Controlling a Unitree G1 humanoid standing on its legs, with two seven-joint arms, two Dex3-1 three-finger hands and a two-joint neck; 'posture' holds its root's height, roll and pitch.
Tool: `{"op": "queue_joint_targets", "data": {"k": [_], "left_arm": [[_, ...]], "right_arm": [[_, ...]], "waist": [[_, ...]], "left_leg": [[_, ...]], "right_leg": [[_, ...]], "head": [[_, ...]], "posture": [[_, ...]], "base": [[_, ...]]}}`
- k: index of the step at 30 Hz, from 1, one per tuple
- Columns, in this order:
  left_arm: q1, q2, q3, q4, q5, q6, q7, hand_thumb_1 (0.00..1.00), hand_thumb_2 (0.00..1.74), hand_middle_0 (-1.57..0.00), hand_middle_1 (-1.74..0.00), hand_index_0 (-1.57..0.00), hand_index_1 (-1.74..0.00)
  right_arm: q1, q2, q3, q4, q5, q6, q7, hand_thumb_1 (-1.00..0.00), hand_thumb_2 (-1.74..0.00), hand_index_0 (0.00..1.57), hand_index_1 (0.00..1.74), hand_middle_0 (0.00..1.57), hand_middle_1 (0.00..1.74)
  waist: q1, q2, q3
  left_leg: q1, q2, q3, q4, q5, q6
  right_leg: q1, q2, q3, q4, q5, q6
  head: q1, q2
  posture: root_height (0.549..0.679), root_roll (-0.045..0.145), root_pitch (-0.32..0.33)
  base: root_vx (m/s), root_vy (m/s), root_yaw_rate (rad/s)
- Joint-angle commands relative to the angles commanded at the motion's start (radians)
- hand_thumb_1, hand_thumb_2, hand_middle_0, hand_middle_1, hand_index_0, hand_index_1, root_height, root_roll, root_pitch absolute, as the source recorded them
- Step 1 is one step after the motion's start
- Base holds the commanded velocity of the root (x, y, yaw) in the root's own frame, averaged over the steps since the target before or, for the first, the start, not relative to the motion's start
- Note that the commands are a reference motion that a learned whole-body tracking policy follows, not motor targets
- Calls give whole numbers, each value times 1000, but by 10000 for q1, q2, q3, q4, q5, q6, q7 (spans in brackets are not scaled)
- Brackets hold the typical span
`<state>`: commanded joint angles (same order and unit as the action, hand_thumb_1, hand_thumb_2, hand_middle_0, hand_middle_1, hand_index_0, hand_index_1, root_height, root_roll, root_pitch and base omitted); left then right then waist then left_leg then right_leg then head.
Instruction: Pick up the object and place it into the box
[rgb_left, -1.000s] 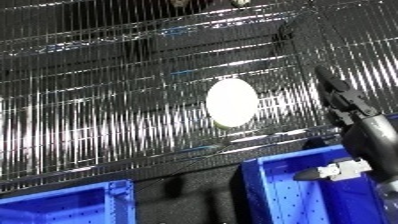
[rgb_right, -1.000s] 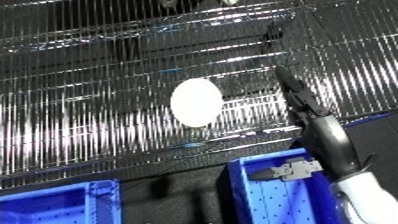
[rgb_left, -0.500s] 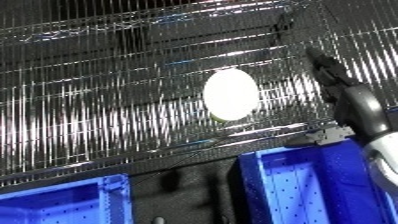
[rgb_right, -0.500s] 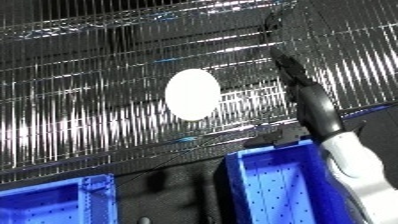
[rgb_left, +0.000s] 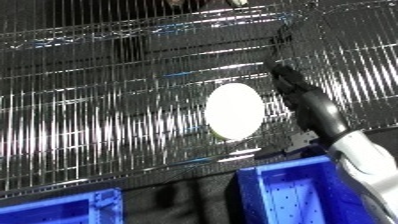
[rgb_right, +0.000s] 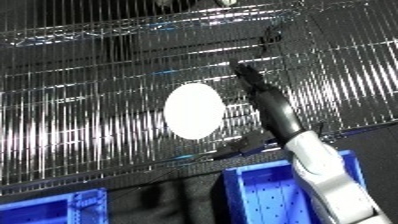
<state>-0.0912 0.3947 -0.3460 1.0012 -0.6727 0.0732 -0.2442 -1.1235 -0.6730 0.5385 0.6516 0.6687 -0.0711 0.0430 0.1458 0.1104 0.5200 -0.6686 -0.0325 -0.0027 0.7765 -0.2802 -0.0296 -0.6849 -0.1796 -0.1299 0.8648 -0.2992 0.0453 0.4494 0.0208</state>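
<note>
The flat white oval object (rgb_right: 194, 110) is lying on the wire-grid shelf (rgb_right: 80, 125), untouched. The robot's right hand (rgb_right: 264, 98) is reaching just beside it, fingers (rgb_left: 286, 77) straight and holding nothing. Next, probably, they close round it, then carry it to the blue plastic bin (rgb_right: 266, 200) below.

The right hand (rgb_right: 266, 97) has reached in beside the white object (rgb_right: 194, 110).
</note>
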Motion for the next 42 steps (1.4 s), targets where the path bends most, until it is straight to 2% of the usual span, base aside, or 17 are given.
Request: {"op": "queue_joint_targets", "data": {"k": [8, 18, 23, 28, 34, 38, 42], "left_arm": [[105, -61, -156, -302, 97, -125, -26, 0, 0, 0, 0, 0, 0], [165, -118, -311, -532, 155, -151, 9, 0, 0, 0, 0, 0, 0], [175, -180, -341, -520, 167, -186, 63, 0, 0, 0, 0, 0, 0], [206, -224, -303, -450, 214, -273, 78, 0, 0, 0, 0, 0, 0], [222, -246, -258, -391, 144, -364, 127, 0, 0, 0, 0, 0, 0], [275, -295, -104, -401, 60, -390, 203, 0, 0, 0, 0, 0, 0], [369, -442, 157, -435, -110, -375, 369, 0, 0, 0, 0, 0, 0]], "right_arm": [[-483, 367, 186, -28, 226, 412, 134, 0, 0, 0, 0, 0, 0], [-726, 906, 300, -432, 132, 547, 134, -500, -870, 785, 870, 785, 870], [-644, 1017, 278, -465, 116, 695, -21, -750, -1305, 1178, 1305, 1178, 1305], [-418, 965, 165, -410, 130, 650, -115, -750, -1305, 1178, 1305, 1178, 1305], [-51, 733, -72, -822, 161, 244, -154, -750, -1305, 1178, 1305, 1178, 1305], [350, 565, -377, -1724, 34, -107, -298, -750, -1305, 1178, 1305, 1178, 1305], [1187, 312, -997, -3286, -444, -367, -643, -750, -1305, 1178, 1305, 1178, 1305]], "waist": [[197, 141, 0], [315, 235, 0], [309, 237, 0], [250, 213, 0], [77, 134, 0], [-121, 35, 0], [-462, -95, 0]], "left_leg": [[-221, -90, -41, -50, 104, 54], [-203, -174, -79, -290, 274, 51], [-105, -172, -69, -431, 347, 47], [63, -144, -43, -646, 420, 29], [300, -83, 10, -897, 470, -2], [506, -12, 58, -1064, 487, -24], [674, 60, 152, -1118, 429, -37]], "right_leg": [[-250, -45, -72, 80, 6, -30], [-233, -56, -133, -78, 78, -58], [-142, -45, -142, -187, 118, -75], [15, -17, -146, -378, 171, -84], [245, 54, -95, -703, 261, -69], [416, 117, -31, -931, 328, -35], [539, 199, 89, -1084, 371, 2]], "head": [[265, 310], [449, 336], [431, 327], [370, 384], [260, 421], [-53, 515], [-451, 495]], "posture": [[618, 62, 150], [620, 65, 156], [622, 66, 154], [624, 67, 151], [629, 67, 148], [632, 67, 145], [634, 68, 140]], "base": [[7, 24, 46], [-13, 10, 34], [-24, 4, 2], [-35, -4, -28], [-44, -9, -75], [-41, 13, -139], [-33, 55, -171]]}}
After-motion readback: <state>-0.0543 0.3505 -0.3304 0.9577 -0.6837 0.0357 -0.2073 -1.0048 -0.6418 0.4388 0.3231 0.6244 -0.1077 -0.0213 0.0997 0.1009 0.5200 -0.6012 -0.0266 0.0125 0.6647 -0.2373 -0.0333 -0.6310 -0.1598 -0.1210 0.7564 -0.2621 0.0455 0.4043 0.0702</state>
